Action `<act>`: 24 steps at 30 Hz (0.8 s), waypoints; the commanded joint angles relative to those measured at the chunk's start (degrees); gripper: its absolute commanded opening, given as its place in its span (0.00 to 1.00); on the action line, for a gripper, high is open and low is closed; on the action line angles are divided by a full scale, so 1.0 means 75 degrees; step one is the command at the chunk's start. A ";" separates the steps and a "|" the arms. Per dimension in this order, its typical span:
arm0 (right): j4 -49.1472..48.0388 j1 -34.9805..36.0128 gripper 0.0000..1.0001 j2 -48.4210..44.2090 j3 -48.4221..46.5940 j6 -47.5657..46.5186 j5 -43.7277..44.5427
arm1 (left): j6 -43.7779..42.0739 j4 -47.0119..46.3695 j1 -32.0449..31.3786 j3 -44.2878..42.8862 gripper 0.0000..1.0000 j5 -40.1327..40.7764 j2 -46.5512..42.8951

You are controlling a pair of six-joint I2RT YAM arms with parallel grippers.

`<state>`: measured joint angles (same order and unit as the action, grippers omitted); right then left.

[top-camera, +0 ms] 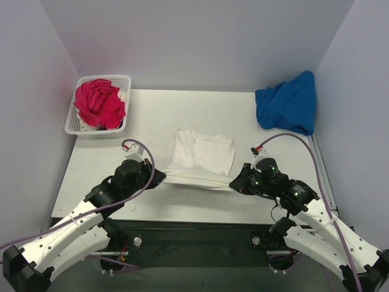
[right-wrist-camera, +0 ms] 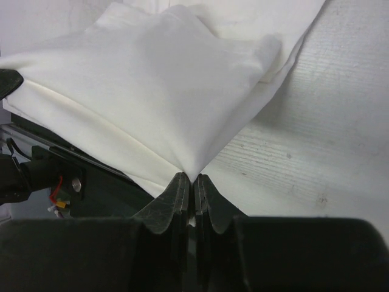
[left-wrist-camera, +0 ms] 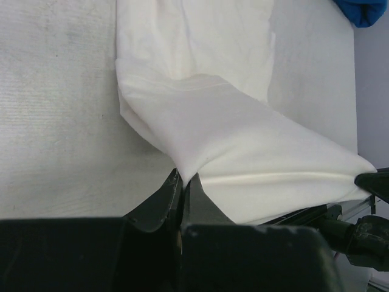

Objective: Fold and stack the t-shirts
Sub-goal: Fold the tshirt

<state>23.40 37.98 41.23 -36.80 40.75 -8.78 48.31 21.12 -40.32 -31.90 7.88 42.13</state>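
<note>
The left gripper [left-wrist-camera: 182, 176] has its jaws pressed together on a pinch of the white t-shirt [left-wrist-camera: 243, 140]. In the left wrist view the cloth fans out from the tips toward 12 to 3 o'clock. The right gripper [right-wrist-camera: 193, 177] has its jaws closed tight on another corner of that shirt, and in its own view the cloth rises from the tips toward 10 to 12 o'clock.

The top view shows both grips together. The shirt's near edge is stretched between the two grippers, the left at the shirt's 7 o'clock corner and the right at its 5 o'clock corner. The rest of the shirt lies on the table [top-camera: 109, 176] toward 12 o'clock. That view alone shows a magenta-pink t-shirt [top-camera: 98, 100] heaped in a white basket [top-camera: 70, 125] at 10 o'clock. A blue t-shirt [top-camera: 289, 103] lies bunched at 2 o'clock, and the left wrist view catches only a scrap of it in its top right corner.

Each wrist view shows the other gripper's dark tip at the far end of the taut edge
</note>
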 commanded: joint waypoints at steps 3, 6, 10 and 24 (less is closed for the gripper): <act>0.1357 0.0069 0.00 -0.0177 -0.0227 -0.0231 0.1135 | -0.0501 0.0957 -0.0003 -0.0422 0.00 0.1610 -0.0168; 0.1369 0.0174 0.00 -0.0189 -0.0297 -0.0207 0.1367 | -0.0559 0.0887 -0.0109 -0.0492 0.00 0.1715 -0.0133; 0.1322 0.0186 0.00 -0.0072 -0.0577 -0.0300 0.1837 | -0.0688 0.0559 -0.0132 -0.0680 0.00 0.1972 0.0240; -0.0585 -0.1054 0.00 0.2364 -0.1879 -0.1590 0.2402 | -0.1707 -0.1234 -0.0086 -0.2507 0.00 0.2828 0.3205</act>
<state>21.17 35.09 56.10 -48.47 32.95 4.64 40.12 14.72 -42.54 -46.57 20.40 63.57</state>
